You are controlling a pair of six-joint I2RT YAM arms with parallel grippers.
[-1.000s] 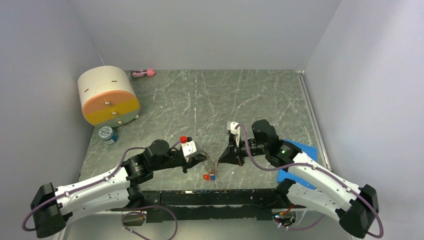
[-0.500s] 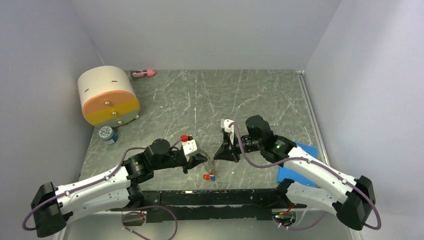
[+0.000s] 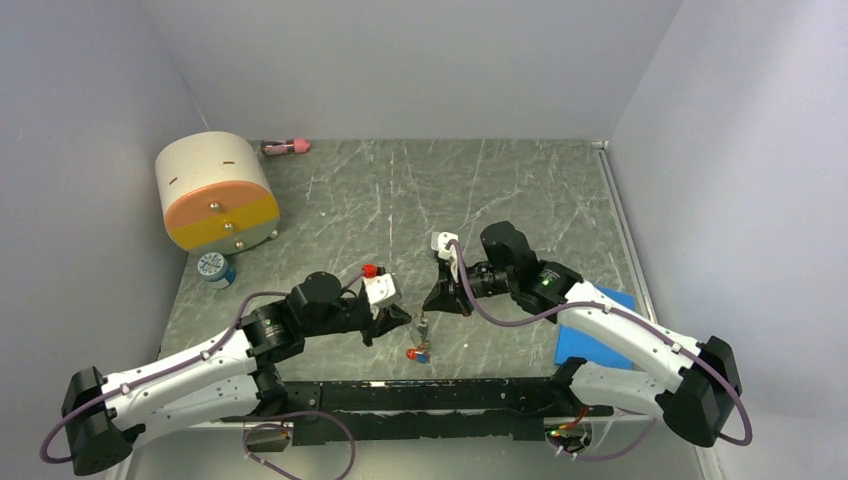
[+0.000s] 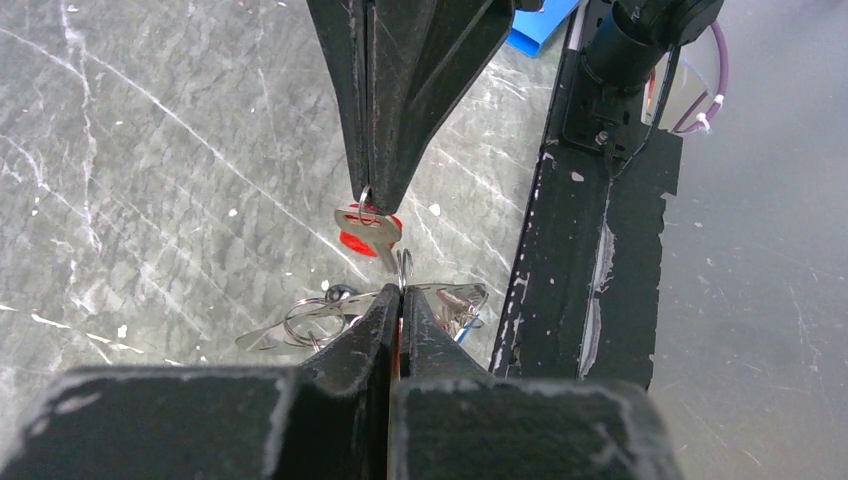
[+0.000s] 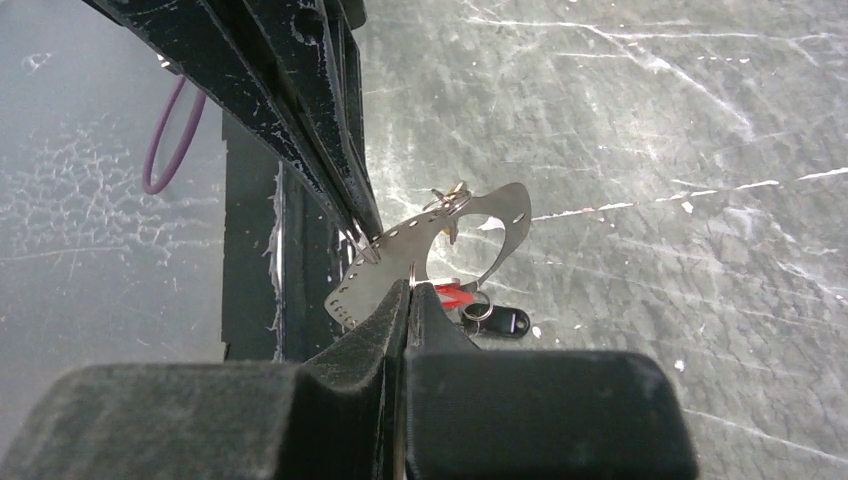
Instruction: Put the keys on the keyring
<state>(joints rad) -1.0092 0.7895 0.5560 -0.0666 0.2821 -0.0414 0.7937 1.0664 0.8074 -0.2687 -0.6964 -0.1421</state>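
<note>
My left gripper (image 3: pixel 397 318) is shut on the keyring (image 4: pixel 300 325), a flat silver plate with a perforated rim and thin wire rings; it also shows in the right wrist view (image 5: pixel 400 250). My right gripper (image 3: pixel 428 306) is shut on the small ring of a silver key (image 4: pixel 366 222), with a red key head (image 4: pixel 358 242) right behind it. The two gripper tips nearly touch above the table's near edge. Another red key (image 3: pixel 416 353) shows below them, beside a black tag (image 5: pixel 500 322); I cannot tell whether it hangs or lies.
A cream-and-orange drum (image 3: pixel 215 190) stands at the back left, with a small blue-white jar (image 3: pixel 215 268) in front of it. A pink object (image 3: pixel 285 147) lies at the back wall. A blue sheet (image 3: pixel 590 335) lies under the right arm. A black rail (image 3: pixel 430 395) runs along the near edge.
My right gripper has moved left toward the left gripper, so the tips are now close. The left gripper has shifted slightly with the keyring.
</note>
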